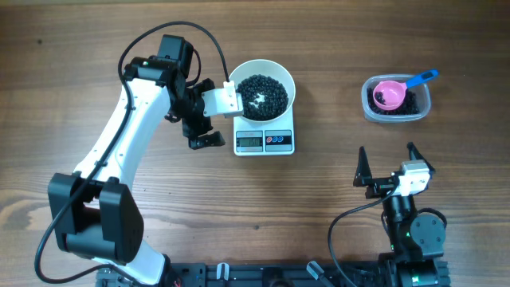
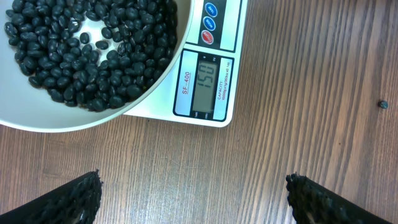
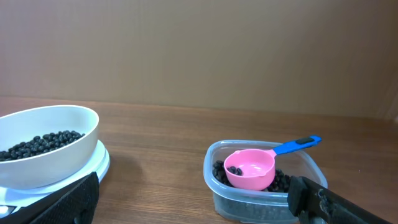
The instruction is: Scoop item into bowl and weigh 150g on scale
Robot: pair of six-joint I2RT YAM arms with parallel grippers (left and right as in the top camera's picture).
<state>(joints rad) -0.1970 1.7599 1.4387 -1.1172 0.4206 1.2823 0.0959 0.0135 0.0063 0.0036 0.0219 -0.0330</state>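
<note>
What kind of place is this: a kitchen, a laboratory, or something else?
Probably a robot test bench rather than a kitchen: two robot arms stand at a wooden table, with a scale, a bowl of beans and a plastic tub set out.

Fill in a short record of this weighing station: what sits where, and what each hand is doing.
Bowl: white, on the scale, holding black beans
Scale display: reads 150
Tub: clear, on the table, beans and pink scoop inside
Left hand: open, empty, beside the scale
Right hand: open, empty, facing the tub
Stray bean: one on the table
</note>
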